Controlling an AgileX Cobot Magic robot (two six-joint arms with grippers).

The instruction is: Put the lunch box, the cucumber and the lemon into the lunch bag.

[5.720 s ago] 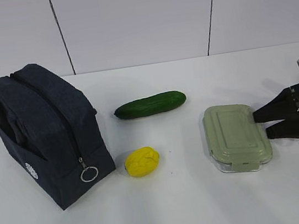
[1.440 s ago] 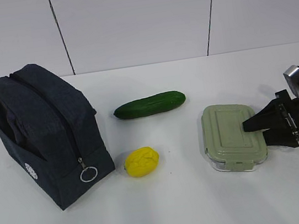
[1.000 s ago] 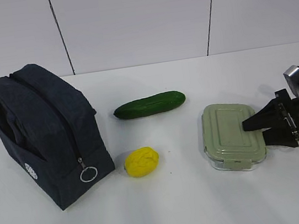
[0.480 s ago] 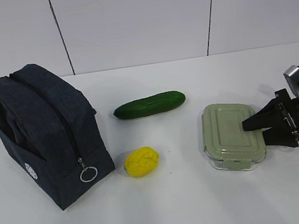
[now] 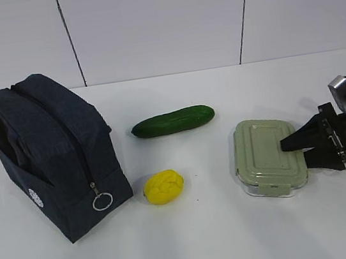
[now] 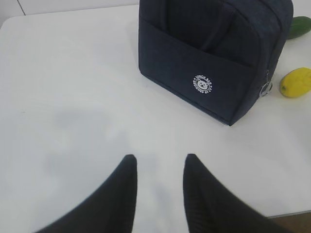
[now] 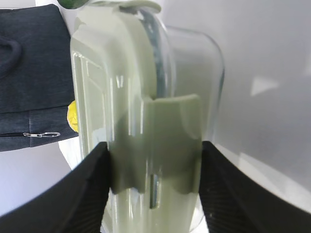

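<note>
The lunch box (image 5: pixel 269 156), clear glass under a sage-green lid, lies at the right of the table. My right gripper (image 5: pixel 293 152) is shut on its right end, one finger over the lid and one under the glass base; in the right wrist view the fingers (image 7: pixel 92 184) press both faces of the lunch box (image 7: pixel 146 97). The dark green cucumber (image 5: pixel 173 121) lies mid-table, with the yellow lemon (image 5: pixel 164 187) in front of it. The navy lunch bag (image 5: pixel 54 152) stands at the left, zipper shut. My left gripper (image 6: pixel 160 158) is open over bare table, short of the lunch bag (image 6: pixel 214 48).
The zipper's silver ring pull (image 5: pixel 102 201) hangs at the bag's near end, close to the lemon. White table (image 5: pixel 195 242) runs to a grey panelled wall behind. In the left wrist view the table's near edge (image 6: pixel 291 213) shows at the bottom right.
Since the oldest frame my right gripper has moved left onto the lunch box's end and the box shifted slightly. Over the last second nothing has moved.
</note>
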